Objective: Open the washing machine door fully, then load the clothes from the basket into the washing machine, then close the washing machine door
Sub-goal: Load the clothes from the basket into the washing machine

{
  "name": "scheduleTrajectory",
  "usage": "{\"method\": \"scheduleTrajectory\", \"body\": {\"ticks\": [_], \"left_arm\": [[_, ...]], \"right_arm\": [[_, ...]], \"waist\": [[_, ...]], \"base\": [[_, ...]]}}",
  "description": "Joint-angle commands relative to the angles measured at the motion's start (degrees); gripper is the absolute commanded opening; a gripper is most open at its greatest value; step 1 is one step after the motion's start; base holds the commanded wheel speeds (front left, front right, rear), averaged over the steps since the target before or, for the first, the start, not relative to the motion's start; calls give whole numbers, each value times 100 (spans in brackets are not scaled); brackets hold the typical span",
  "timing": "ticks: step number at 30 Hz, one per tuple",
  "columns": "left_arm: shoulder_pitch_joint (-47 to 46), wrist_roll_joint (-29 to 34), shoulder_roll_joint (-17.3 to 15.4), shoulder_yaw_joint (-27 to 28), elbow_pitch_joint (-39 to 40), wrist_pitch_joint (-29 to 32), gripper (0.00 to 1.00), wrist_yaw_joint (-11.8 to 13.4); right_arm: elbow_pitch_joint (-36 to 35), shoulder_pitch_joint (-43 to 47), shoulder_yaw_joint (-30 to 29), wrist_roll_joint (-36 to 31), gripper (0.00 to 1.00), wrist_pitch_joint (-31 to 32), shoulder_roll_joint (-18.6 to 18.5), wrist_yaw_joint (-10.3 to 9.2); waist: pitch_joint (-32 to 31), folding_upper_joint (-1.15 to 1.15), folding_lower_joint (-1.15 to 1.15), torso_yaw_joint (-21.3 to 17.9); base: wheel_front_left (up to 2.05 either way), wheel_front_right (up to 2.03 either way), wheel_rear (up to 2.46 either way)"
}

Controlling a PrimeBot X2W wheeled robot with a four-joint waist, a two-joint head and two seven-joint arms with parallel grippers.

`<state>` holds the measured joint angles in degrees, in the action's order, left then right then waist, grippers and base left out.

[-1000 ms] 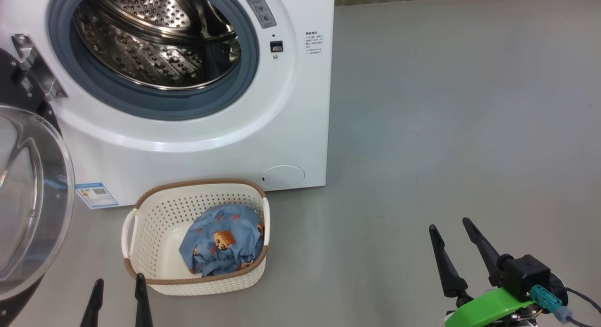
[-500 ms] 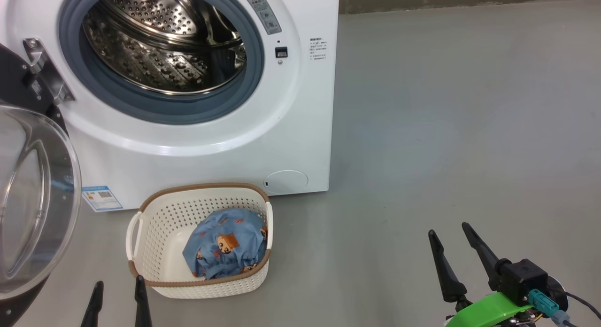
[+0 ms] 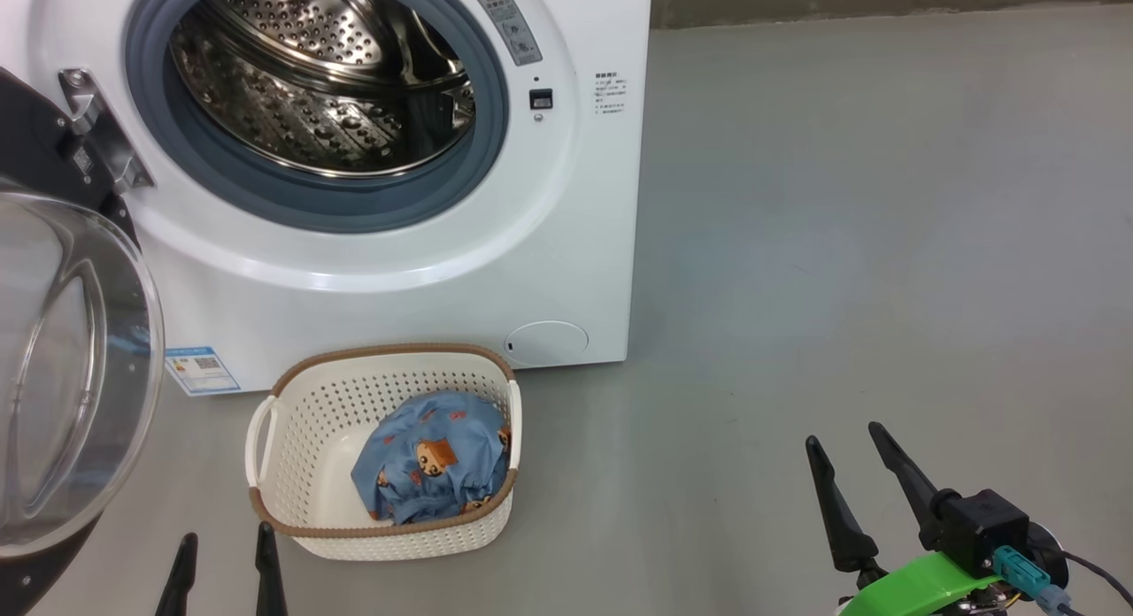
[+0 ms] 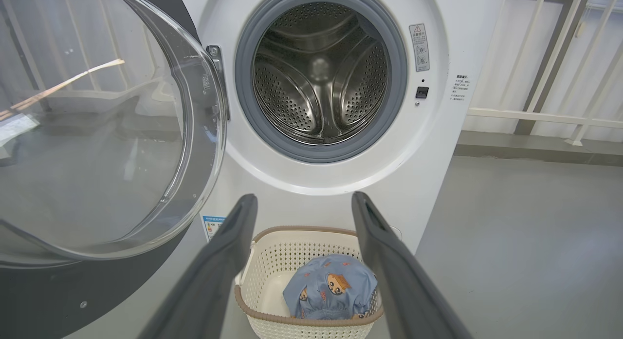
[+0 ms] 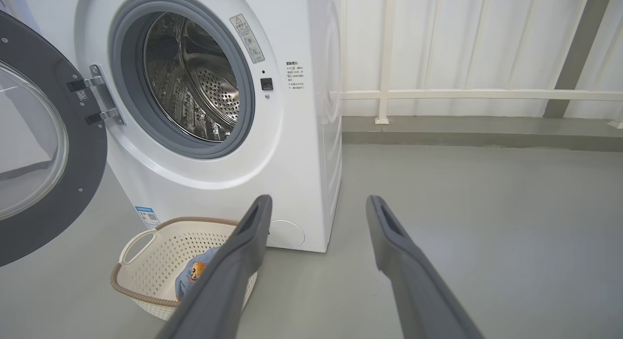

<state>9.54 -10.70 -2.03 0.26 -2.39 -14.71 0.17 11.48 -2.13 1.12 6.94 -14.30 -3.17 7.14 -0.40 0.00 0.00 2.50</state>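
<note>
My left tool [image 3: 224,545] and right tool [image 3: 843,437] hung spread, empty; blue bear-printed clothes [image 3: 434,461] lay in the cream perforated basket [image 3: 389,350] before the white washing machine [image 3: 398,275], its black-rimmed glass door [image 3: 62,377] wide open for loading.

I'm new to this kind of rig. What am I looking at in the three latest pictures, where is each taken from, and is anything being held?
This is a wheeled robot with two arms, each ending in a dark two-fingered pincer. One picture comes from its head, looking down; the others come from wrist cameras looking along each arm's fingers. The left pincer and right pincer are open and hold nothing. Ahead stands a white front-loading washing machine, its round black-rimmed glass door swung open to the robot's left. On the grey floor before it sits a cream perforated plastic basket holding blue bear-printed clothes.
</note>
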Motion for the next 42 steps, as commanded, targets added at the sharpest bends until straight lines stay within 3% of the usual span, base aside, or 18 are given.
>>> {"method": "scheduleTrajectory", "body": {"ticks": [1,19,42], "left_arm": [[-100,-16,-85,210,80,-29,100,-24],[-114,-64,-85,274,-71,-29,100,-97],[-145,48,-85,435,134,-29,100,-62]], "right_arm": [[-140,-45,150,-42,100,-70,15,35],[-83,-6,129,-25,100,-70,20,35],[-60,-31,146,8,100,-70,-1,35]], "waist": [[-6,0,0,0],[-58,0,0,35],[66,0,0,70]], "base": [[0,0,0],[21,-21,0],[158,-158,0]]}}
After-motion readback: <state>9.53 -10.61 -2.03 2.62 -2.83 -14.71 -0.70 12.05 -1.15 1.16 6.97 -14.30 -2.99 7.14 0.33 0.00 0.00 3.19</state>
